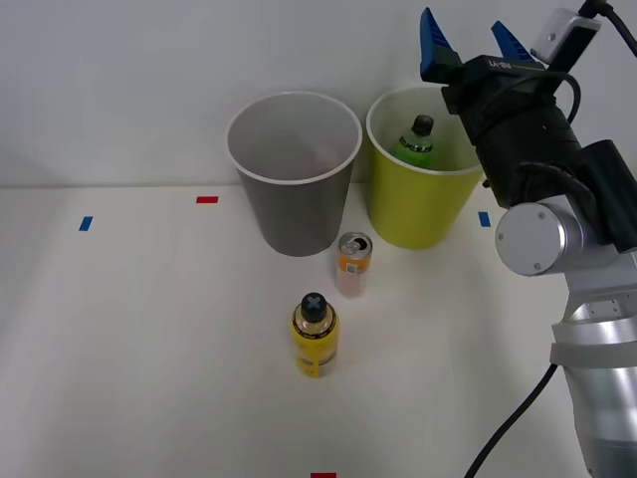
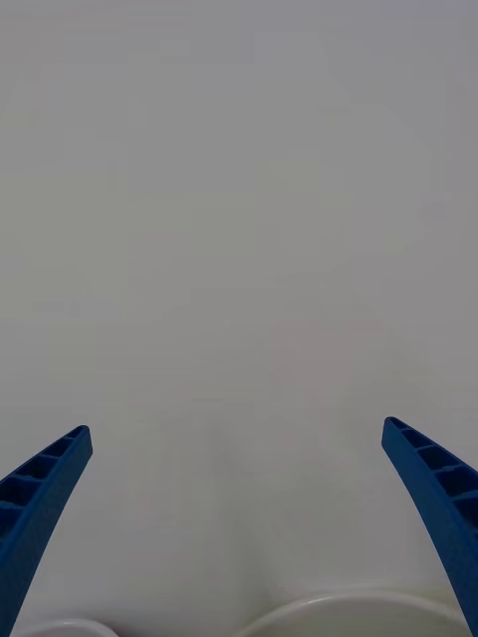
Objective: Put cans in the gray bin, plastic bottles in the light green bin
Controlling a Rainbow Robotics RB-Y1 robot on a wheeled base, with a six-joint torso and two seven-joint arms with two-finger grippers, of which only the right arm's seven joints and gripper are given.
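So the right hand (image 1: 476, 42) is up in the air with its two blue fingers (image 1: 435, 45) spread wide apart and nothing between them, fully released. It's sitting above the far rim of the light green bin (image 1: 418, 204), fingertips pointing up and away toward the wall. In the wrist view the fingers (image 2: 45, 488) are out at the corners, with bits of white bin rim between them.

Just below the hand, the green bottle (image 1: 416, 141) is already inside the light green bin, black cap up. The gray bin (image 1: 295, 189) is beside that one, further out to the hand's left. The can (image 1: 353, 264) stands on the worktop (image 1: 129, 349) just in front of the gap between the two bins, well below the hand. The yellow bottle (image 1: 315, 337) is upright a bit nearer the robot than the can, close to it but not touching.
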